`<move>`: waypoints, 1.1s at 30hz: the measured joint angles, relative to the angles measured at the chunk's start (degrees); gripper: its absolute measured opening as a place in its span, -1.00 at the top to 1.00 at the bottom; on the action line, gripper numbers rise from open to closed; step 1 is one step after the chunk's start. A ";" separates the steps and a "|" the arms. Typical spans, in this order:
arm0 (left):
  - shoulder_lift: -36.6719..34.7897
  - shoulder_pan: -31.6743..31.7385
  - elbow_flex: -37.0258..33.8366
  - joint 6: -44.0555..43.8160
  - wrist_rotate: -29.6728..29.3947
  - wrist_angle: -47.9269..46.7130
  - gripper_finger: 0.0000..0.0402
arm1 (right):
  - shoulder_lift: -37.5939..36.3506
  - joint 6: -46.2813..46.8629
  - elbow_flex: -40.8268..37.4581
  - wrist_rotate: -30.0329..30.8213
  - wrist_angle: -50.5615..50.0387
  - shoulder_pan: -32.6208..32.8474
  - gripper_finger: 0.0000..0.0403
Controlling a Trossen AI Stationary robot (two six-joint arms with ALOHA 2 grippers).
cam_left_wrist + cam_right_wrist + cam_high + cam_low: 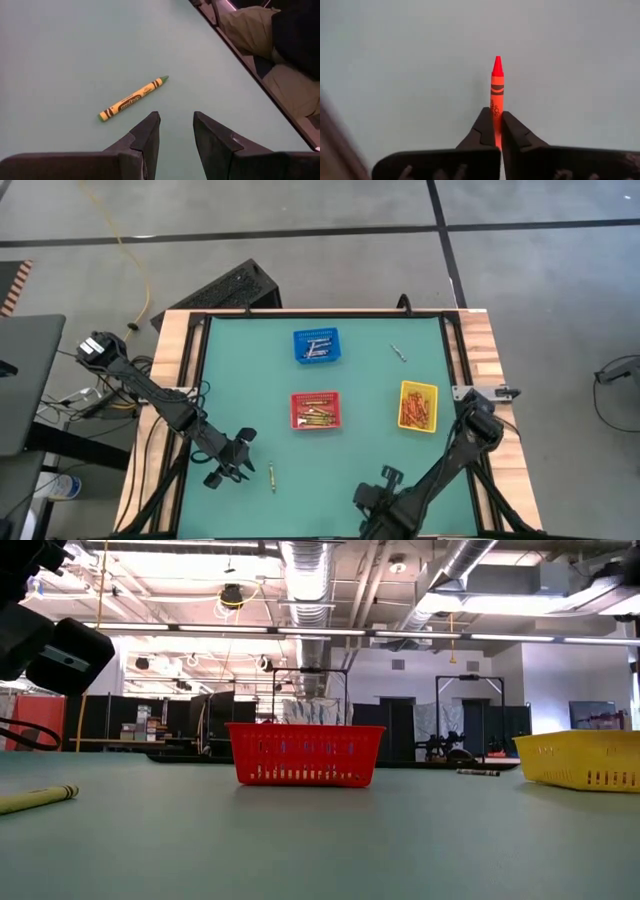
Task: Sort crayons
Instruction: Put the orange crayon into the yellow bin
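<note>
A: Item one, right gripper (497, 131). Condition?
B: Jaws pinched together on a red-orange crayon (497, 87). Its long axis runs straight forward out of the grip, pointed tip leading. Smooth paper wrapper with dark bands; slim round stick.

A: Item two, left gripper (175, 131)?
B: Fingers parted, nothing between them. A green crayon in a yellow wrapper (132, 98) lies flat on the table just ahead of the fingertips and a little to one side, its axis slanted across the gripper's line of reach. The left arm is by far the nearer to it.

A: Destinations?
B: Red basket (316, 411), yellow basket (418, 406), blue basket (316, 345): square plastic mesh, all forward of both grippers. The yellow basket sits on the right arm's side. One stray crayon (398, 353) lies beyond it.

A: Surface?
B: Table (350, 450), matte green mat, flat, wood edging.
</note>
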 joint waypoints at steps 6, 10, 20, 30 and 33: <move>0.00 0.22 0.00 1.65 -0.77 0.53 0.47 | -7.14 -8.38 0.26 10.25 -5.32 -0.98 0.99; 0.00 1.36 0.00 2.80 -0.80 1.60 0.47 | -12.85 -18.62 -0.02 14.37 -4.10 -3.58 0.99; 0.00 3.60 0.00 2.76 -0.67 1.69 0.47 | -39.16 -30.61 -29.72 2.80 17.14 -15.27 0.99; 0.00 4.20 0.00 10.04 0.53 1.38 0.47 | -61.54 4.27 -50.57 0.98 8.44 -20.80 0.99; 0.00 4.20 0.00 13.70 -3.58 1.46 0.47 | -63.49 10.19 -54.13 0.10 6.57 -20.77 0.99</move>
